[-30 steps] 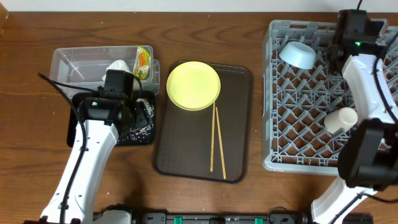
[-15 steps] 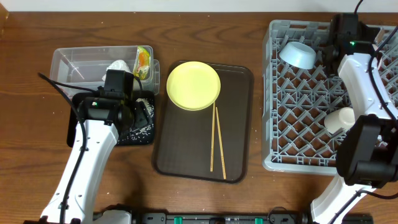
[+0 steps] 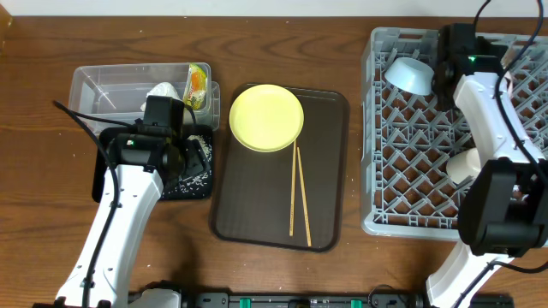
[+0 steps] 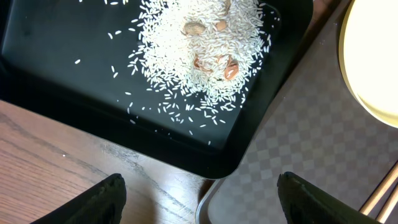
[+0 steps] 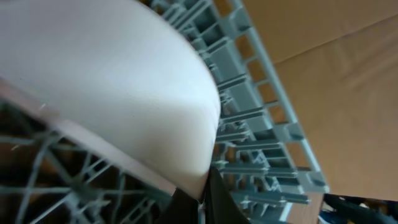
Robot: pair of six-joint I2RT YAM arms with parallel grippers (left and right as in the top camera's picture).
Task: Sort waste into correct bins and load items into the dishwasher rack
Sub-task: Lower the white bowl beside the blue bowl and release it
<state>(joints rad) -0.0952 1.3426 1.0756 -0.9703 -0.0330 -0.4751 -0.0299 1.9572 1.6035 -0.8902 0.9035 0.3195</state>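
Observation:
My left gripper (image 4: 199,199) is open and empty, hovering over the near corner of the black tray (image 4: 62,74), which holds the rice scraps (image 4: 199,43). The clear tub (image 3: 111,85) holds the crumpled napkin (image 3: 163,91) and the wrapper (image 3: 198,83). The yellow plate (image 3: 266,117) and the chopsticks (image 3: 300,192) lie on the brown tray. My right gripper (image 5: 202,196) is shut on the rim of the white-pinkish bowl (image 5: 112,81) over the grey rack (image 3: 411,162); in the overhead view the arm hides most of the bowl. The light blue bowl (image 3: 409,74) and the pale cup (image 3: 469,164) sit in the rack.
The dark brown serving tray (image 3: 325,171) lies between the bins and the rack. Its edge (image 4: 298,143) almost touches the black tray's corner. The right arm (image 3: 484,103) stretches over the rack's right half.
My right arm has moved left along the far side of the rack, closer to the light blue bowl. The left arm has not moved.

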